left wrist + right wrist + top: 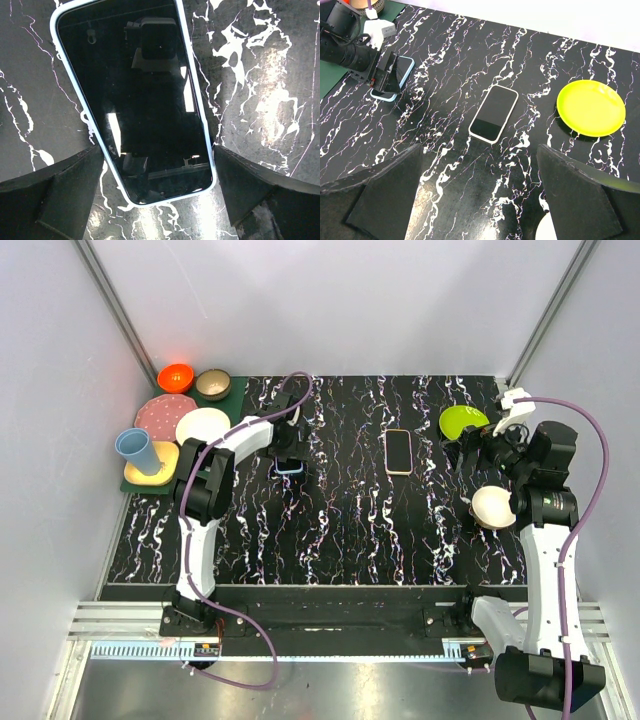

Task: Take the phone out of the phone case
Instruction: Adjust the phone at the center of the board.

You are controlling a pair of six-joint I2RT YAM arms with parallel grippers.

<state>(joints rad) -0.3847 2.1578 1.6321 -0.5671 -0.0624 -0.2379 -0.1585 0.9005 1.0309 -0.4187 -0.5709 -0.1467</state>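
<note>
A phone in a light-blue case (pixel 140 100) lies screen up on the black marble table (pixel 340 530). In the top view it (pixel 290 469) is mostly hidden under my left gripper (pixel 289 455). My left gripper (pixel 156 149) is open and straddles the phone's near end, its fingertips (pixel 90 165) close beside the case's edges. The phone also shows in the right wrist view (pixel 402 72). A second phone in a cream case (pixel 399 451) (pixel 494 113) lies mid-table. My right gripper (pixel 468 452) (pixel 480 147) is open and empty, held above the table to the right of the second phone.
A lime plate (pixel 463 421) (pixel 591 107) sits at the back right. A white bowl (pixel 492 506) is beside the right arm. At the back left, on a green mat, are an orange bowl (pixel 176 377), a brown bowl (pixel 213 385), plates (pixel 203 426) and a blue cup (pixel 138 450).
</note>
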